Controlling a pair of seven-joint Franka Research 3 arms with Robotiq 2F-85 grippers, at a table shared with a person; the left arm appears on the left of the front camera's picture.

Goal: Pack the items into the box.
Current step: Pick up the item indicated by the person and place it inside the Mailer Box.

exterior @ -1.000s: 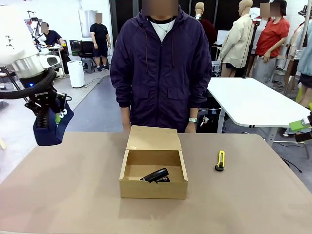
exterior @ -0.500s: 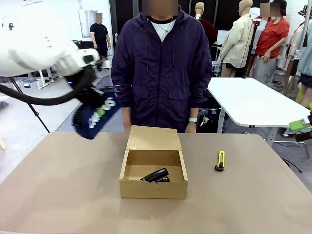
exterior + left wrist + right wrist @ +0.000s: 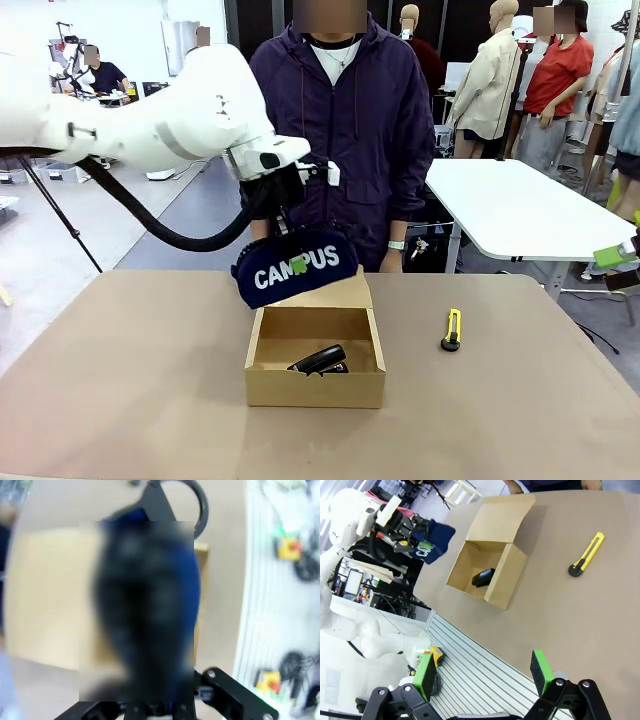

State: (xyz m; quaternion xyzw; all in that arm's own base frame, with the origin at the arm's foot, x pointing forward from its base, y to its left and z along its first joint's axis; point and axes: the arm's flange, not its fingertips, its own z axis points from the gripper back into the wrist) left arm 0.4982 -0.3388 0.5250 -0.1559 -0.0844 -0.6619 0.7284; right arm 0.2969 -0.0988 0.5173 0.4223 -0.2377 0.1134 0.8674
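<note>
My left gripper (image 3: 297, 262) is shut on the navy "CAMPUS" pouch (image 3: 320, 270), which hangs above the back of the open cardboard box (image 3: 315, 388) and its raised flap. A black stapler-like tool (image 3: 320, 360) lies inside the box. The yellow-and-black utility knife (image 3: 452, 330) lies on the table to the box's right. In the left wrist view the blurred pouch (image 3: 145, 605) hides the fingers, with the box (image 3: 50, 595) beneath it. My right gripper (image 3: 482, 672) stands open and empty off the table's edge, looking at the box (image 3: 507, 577), the tool (image 3: 482, 576), the knife (image 3: 586, 560) and the pouch (image 3: 432, 542).
A person in a dark purple jacket (image 3: 335, 130) stands close behind the far edge of the table, directly behind the box. The brown tabletop (image 3: 140, 380) has free room left and right of the box. A white table (image 3: 520, 205) stands farther back on the right.
The left arm has swung from the table's far left to the right, carrying the pouch to above the back of the box. The right gripper, box, tool and knife have not moved.
</note>
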